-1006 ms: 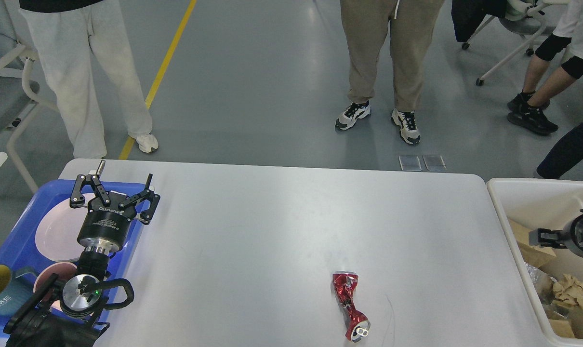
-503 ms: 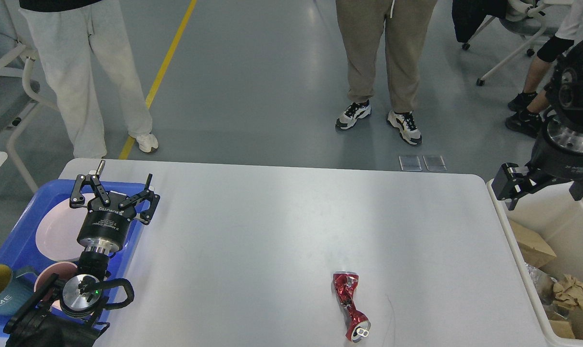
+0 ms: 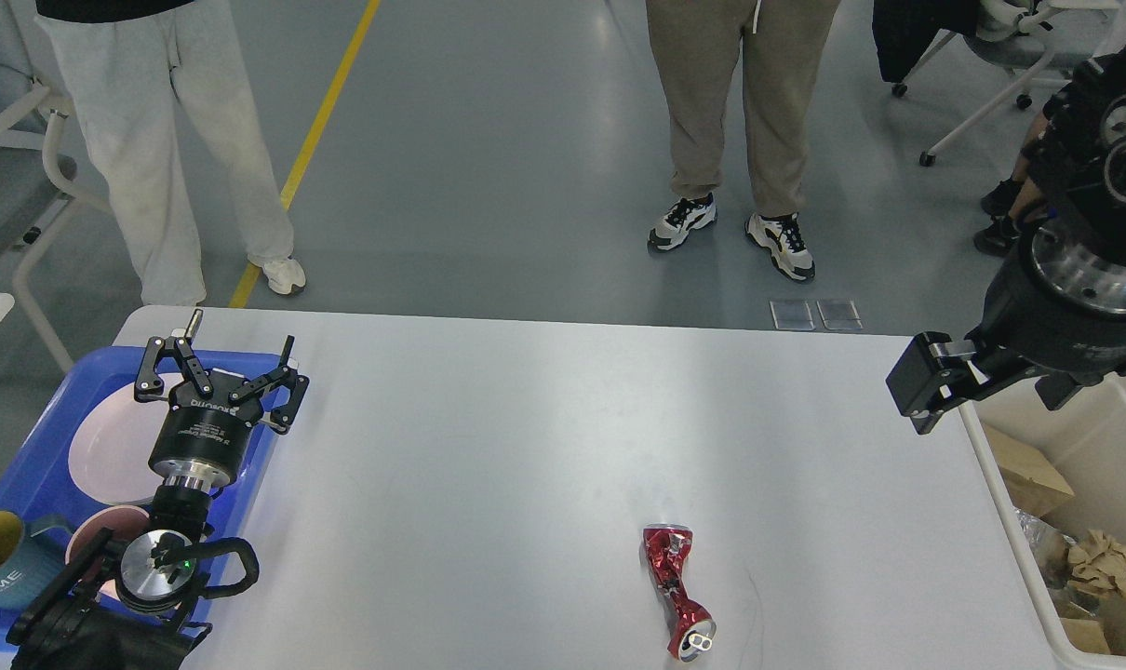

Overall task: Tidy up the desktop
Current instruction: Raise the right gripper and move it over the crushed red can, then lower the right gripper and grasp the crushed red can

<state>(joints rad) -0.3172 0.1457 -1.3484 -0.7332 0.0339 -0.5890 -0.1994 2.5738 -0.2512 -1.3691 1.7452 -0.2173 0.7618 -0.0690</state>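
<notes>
The white desktop [image 3: 526,419] fills the middle of the head view. A crushed red can [image 3: 676,591] lies on it near the front, right of centre. My left gripper [image 3: 226,370] is open and empty, hovering over the desktop's left edge where it meets the blue tray [image 3: 42,437]. My right gripper [image 3: 986,395] is raised over the desktop's right edge beside the white bin [image 3: 1000,502]. Its fingers [image 3: 924,391] stand wide apart and hold nothing. It is far above and to the right of the can.
The blue tray holds a pink plate [image 3: 107,447], a pink bowl [image 3: 93,535] and a blue mug [image 3: 0,558]. The bin holds cardboard [image 3: 1024,475] and crumpled paper [image 3: 1103,563]. People stand beyond the desktop's far edge, with chairs at both sides.
My right arm has risen from low over the bin and moved left, and is now above the desktop's right edge. The left arm and the can have not moved.
</notes>
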